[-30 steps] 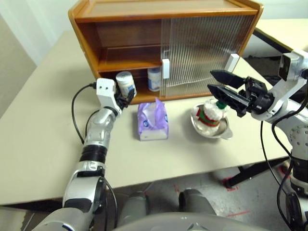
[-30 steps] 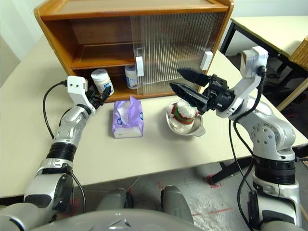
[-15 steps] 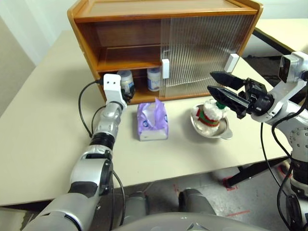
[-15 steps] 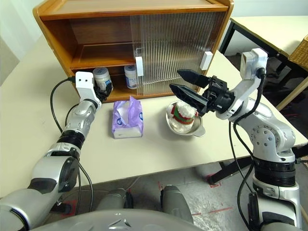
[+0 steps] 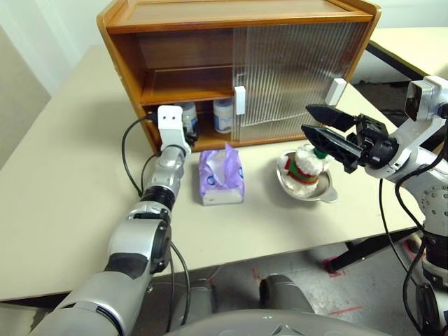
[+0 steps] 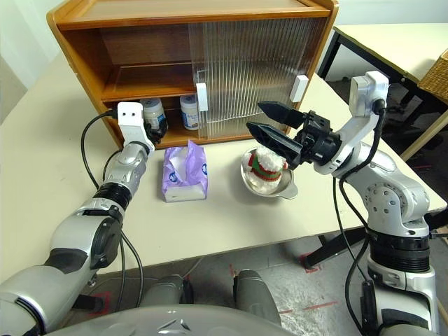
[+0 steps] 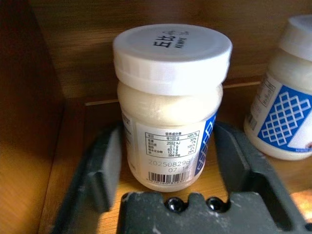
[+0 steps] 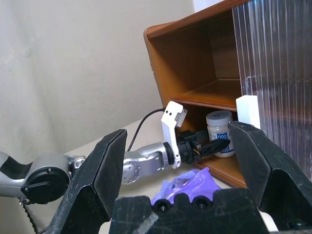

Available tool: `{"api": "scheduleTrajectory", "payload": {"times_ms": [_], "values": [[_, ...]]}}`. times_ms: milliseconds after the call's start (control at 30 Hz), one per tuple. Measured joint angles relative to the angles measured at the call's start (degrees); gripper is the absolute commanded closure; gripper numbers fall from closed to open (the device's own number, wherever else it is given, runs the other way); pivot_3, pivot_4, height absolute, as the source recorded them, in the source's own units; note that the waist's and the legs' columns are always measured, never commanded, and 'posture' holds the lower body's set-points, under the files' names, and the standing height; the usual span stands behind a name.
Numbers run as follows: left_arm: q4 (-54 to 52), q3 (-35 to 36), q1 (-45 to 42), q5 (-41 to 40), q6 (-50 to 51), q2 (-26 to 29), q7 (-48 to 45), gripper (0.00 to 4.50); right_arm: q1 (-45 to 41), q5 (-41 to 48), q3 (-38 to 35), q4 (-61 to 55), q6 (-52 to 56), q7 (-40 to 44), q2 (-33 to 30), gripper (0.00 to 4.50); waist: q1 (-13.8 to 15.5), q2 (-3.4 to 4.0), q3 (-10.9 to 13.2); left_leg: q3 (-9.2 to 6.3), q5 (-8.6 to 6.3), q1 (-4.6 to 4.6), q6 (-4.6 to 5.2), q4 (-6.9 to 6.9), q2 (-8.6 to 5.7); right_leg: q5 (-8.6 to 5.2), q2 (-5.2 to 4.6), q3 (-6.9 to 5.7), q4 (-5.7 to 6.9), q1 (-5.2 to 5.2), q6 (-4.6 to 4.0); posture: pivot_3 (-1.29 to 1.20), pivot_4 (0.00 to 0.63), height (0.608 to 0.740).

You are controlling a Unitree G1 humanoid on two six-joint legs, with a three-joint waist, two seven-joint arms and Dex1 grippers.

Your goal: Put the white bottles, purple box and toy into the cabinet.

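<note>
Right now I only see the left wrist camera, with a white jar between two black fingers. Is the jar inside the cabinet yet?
Observer: Yes. The bottle stands on the lower shelf of the cabinet, by its open side. The left gripper is open around it, with gaps on both sides.
Operator: What is still out on the table?
Observer: The purple box lies on the table in front of the cabinet.
Operator: And the toy?
Observer: The toy sits in a metal dish, to the right of the purple box.
Operator: What is the other arm doing?
Observer: The right gripper is open, in the air above the toy.
</note>
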Motion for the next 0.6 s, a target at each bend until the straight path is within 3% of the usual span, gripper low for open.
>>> {"api": "scheduleTrajectory", "payload": {"times_ms": [300, 600], "values": [[-1.3, 0.2, 0.5, -0.1, -0.5, 0.7, -2.6, 0.03, -0.1, 0.0, 0.0, 0.1, -0.3, 0.2, 0.2, 0.0, 0.0, 0.0, 0.0, 0.0, 0.0, 0.0, 0.0, 0.0, 0.0, 0.02, -0.01, 0.0, 0.0, 0.0, -0.03, -0.09, 0.0, 0.74], [-11.8, 0.3, 5.7, -0.9, 1.3, 0.8, -5.0, 0.03, -1.0, -0.2, 0.1, 1.5, -1.0, 0.9, 0.3, 0.0, 0.0, -0.01, 0.0, 0.0, 0.0, 0.02, 0.0, 0.0, 0.01, 0.09, -0.02, 0.01, 0.01, 0.0, -0.12, -0.07, 0.0, 0.74]]}}
